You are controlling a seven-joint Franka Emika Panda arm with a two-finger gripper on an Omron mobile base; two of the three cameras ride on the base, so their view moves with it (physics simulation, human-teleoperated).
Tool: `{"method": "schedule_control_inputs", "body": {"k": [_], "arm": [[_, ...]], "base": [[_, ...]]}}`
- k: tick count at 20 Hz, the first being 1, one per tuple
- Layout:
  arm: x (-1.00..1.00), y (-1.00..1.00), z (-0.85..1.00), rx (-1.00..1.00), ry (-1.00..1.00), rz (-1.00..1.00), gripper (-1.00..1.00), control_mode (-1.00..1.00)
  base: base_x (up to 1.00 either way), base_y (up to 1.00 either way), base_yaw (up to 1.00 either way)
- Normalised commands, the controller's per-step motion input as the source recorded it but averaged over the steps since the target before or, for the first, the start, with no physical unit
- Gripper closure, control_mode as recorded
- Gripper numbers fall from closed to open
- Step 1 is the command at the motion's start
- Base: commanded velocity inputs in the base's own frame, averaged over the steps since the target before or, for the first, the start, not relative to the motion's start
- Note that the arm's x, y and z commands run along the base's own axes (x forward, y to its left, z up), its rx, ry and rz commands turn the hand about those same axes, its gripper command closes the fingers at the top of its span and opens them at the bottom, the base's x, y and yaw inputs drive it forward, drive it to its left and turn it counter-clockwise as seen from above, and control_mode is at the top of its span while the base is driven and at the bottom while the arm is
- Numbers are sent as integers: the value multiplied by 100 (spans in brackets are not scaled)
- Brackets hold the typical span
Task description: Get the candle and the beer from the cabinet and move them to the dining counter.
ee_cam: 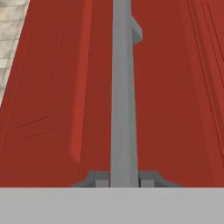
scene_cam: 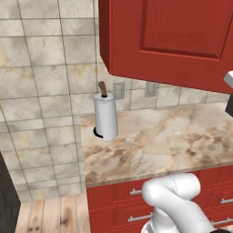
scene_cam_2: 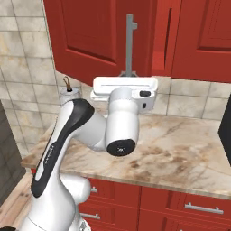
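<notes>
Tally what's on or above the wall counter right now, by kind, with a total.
Paper towel rolls: 1
Wall outlets: 2
Cabinet door handles: 1, gripper shut on it
Total: 4
</notes>
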Motion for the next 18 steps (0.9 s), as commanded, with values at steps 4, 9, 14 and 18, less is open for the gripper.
{"method": "schedule_control_inputs", "body": {"k": [4, 9, 14, 18], "arm": [[-44, 38, 0, -1, 0, 0, 100, -100], [-44, 38, 0, -1, 0, 0, 100, -100], [-37, 42, 0, -2, 2, 0, 100, -100], [-33, 49, 0, -3, 3, 0, 100, -100]], "base": [[0, 0, 0], [0, 0, 0], [0, 0, 0], [0, 0, 0]]}}
